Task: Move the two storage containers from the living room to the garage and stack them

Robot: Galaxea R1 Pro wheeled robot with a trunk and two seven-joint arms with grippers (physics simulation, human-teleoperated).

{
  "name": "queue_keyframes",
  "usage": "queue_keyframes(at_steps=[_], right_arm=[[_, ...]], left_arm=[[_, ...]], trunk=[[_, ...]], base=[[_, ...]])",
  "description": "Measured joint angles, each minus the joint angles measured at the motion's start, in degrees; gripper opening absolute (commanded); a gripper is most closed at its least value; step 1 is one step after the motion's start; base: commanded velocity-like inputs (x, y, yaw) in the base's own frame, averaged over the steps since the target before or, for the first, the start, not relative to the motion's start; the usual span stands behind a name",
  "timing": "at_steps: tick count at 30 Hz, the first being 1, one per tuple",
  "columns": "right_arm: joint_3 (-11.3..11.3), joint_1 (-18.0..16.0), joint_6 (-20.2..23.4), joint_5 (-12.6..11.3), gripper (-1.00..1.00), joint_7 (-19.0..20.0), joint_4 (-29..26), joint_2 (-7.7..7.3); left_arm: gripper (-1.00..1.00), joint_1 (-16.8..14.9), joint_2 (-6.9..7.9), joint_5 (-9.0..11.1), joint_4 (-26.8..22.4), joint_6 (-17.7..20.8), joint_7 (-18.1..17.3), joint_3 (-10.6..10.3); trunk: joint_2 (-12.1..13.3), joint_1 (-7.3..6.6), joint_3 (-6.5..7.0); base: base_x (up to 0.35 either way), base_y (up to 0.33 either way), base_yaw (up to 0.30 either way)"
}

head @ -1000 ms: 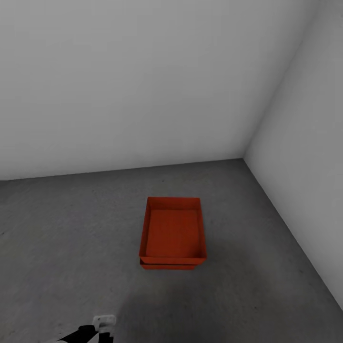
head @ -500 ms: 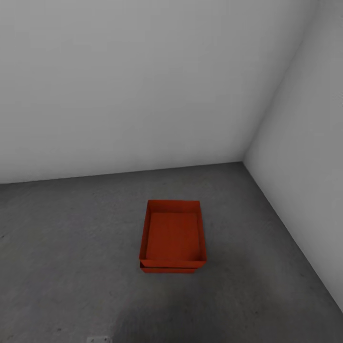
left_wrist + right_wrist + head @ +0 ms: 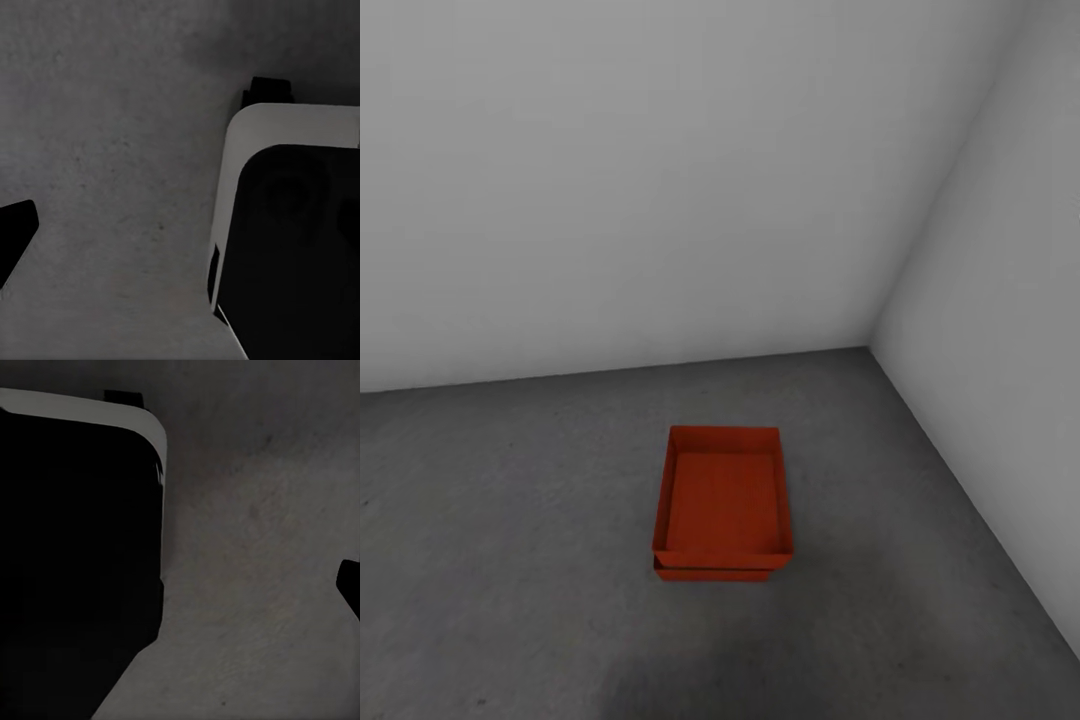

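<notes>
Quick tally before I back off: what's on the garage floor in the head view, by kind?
Orange-red storage containers: 2, the upper container nested on the lower container, whose front edge peeks out beneath
Other loose items on the floor: 0
Total: 2

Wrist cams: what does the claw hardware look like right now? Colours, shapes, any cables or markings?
Little shows. The left claw's finger is a plain matte black, blunt-tipped wedge at the frame edge. The right claw's finger is another black tip. No cables or markings are visible. Both views also show a black panel with rounded corners and a white rim, apparently part of the robot.
</notes>
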Motion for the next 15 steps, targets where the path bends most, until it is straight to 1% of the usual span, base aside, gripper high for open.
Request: queue_keyframes(at_steps=[5,7,8,10,13,15], right_arm=[[0.0,0.0,0.0,-0.1,1.00,0.0,0.0,-0.06],[0.0,0.0,-0.1,-0.3,1.00,0.0,0.8,-0.13],[0.0,0.0,-0.2,-0.4,1.00,0.0,1.8,-0.14],[0.0,0.0,-0.3,-0.5,1.00,0.1,2.7,-0.11],[0.0,0.0,-0.3,-0.6,1.00,0.7,3.3,-0.15],[-0.1,1.1,-0.3,-0.6,1.00,2.4,3.9,-0.47]], left_arm=[[1.00,0.2,0.87,0.0,0.0,-0.4,0.0,0.0],[1.00,1.4,1.65,0.0,0.0,-0.6,-0.1,0.0],[1.00,2.2,2.35,0.0,0.0,-0.8,-0.2,0.1],[1.00,3.3,3.27,0.1,0.0,-0.9,-1.0,0.0],[1.00,3.6,3.60,0.1,0.0,-0.8,-1.5,0.0],[1.00,3.9,3.78,0.1,0.0,-0.6,-1.8,0.0]], trunk=[[0.0,0.00,0.45],[0.0,0.00,0.63],[0.0,0.00,0.72],[0.0,0.00,0.90],[0.0,0.00,1.18],[0.0,0.00,1.35]], base=[[0.000,0.000,0.000],[0.000,0.000,0.000],[0.000,0.000,0.000],[0.000,0.000,0.000],[0.000,0.000,0.000],[0.000,0.000,0.000]])
